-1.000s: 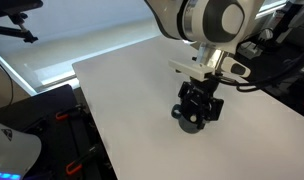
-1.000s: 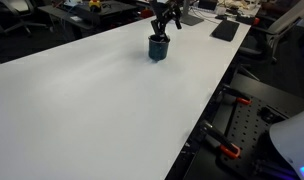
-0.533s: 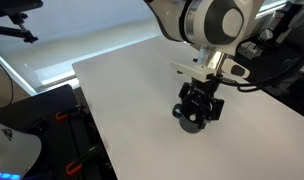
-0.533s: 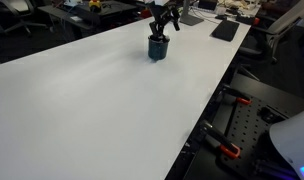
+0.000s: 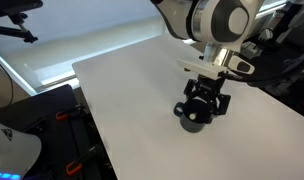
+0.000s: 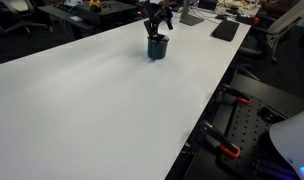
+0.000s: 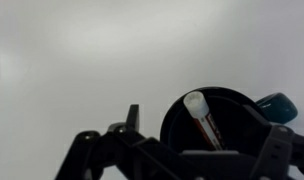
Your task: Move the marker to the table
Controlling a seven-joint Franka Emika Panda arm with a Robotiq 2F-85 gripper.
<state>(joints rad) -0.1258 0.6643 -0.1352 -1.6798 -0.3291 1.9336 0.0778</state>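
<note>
The table (image 5: 132, 90), a broad white top, carries the mug and, in the second exterior view, a flat black object and other things beyond it. The robot arm (image 5: 217, 20) comes down from above the mug, its pale wrist joint high over it. The black gripper (image 5: 204, 103) hangs directly over the mug's mouth; in an exterior view (image 6: 158, 17) it shows just above the rim. In the wrist view its fingers (image 7: 132, 117) are spread, one tip outside the mug's rim on one side and the other tip inside the rim, over the mug's opening, so the jaws stand apart with nothing between them. The mug (image 5: 195, 120) is dark and stands upright on the table; in an exterior view (image 6: 157, 48) it looks bluish and sits near the table's far end. Seen from the wrist, its round opening (image 7: 182, 115) is black inside and a blue-green handle (image 7: 277, 104) sticks out at the side. The marker (image 7: 205, 120) is inside the mug, a thin reddish stick leaning against the inner wall, its pale rounded end uppermost near the rim. In the second exterior view the marker cannot be made out.
</note>
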